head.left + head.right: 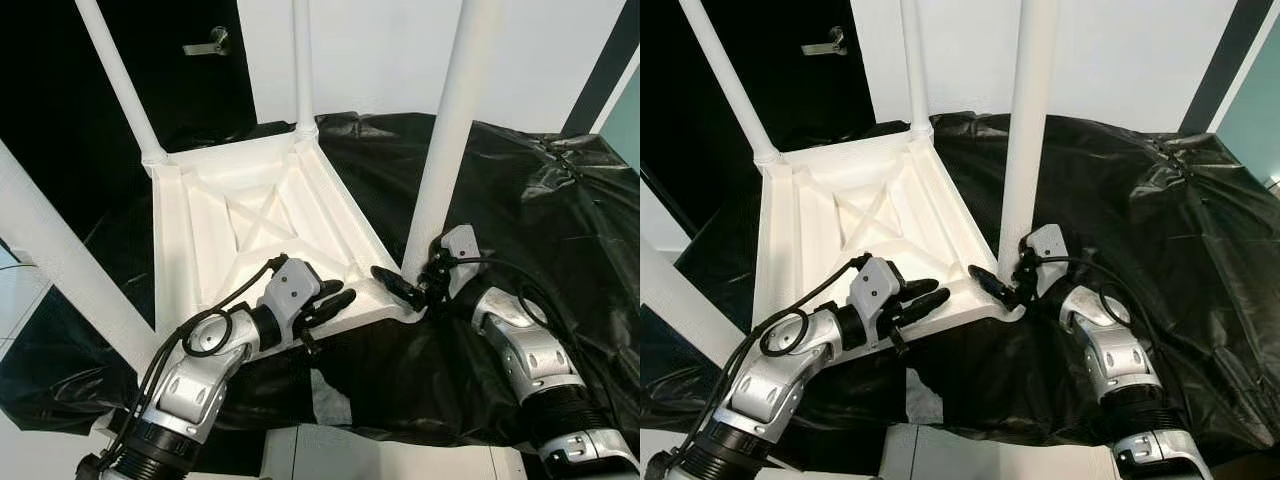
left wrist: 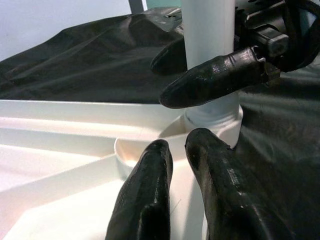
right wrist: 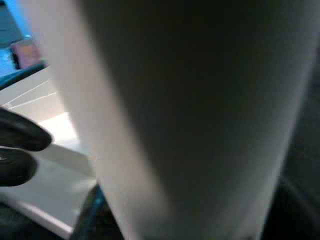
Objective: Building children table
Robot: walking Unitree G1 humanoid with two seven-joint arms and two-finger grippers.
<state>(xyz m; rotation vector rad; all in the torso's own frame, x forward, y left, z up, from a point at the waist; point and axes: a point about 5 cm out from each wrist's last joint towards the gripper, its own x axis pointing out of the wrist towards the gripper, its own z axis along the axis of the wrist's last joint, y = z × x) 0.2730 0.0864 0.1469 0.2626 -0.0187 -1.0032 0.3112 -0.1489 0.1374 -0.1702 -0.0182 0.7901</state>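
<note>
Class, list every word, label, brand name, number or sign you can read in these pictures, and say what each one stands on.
None: no readable text.
White table top, upside down, and its legs: plain, no lettering.
Left gripper and right gripper: no legible marking.
Black sheet and dark door with handle: no print or sign.

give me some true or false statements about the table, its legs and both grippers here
1. The white table lies upside down on black sheeting. True.
2. The right gripper is at the base of the near right leg. True.
3. The left gripper holds a screwdriver. False: it holds nothing and rests on the table's near rim.
4. Only one leg is fitted. False: four stand up.
5. The sheeting is bright red. False: black.
</note>
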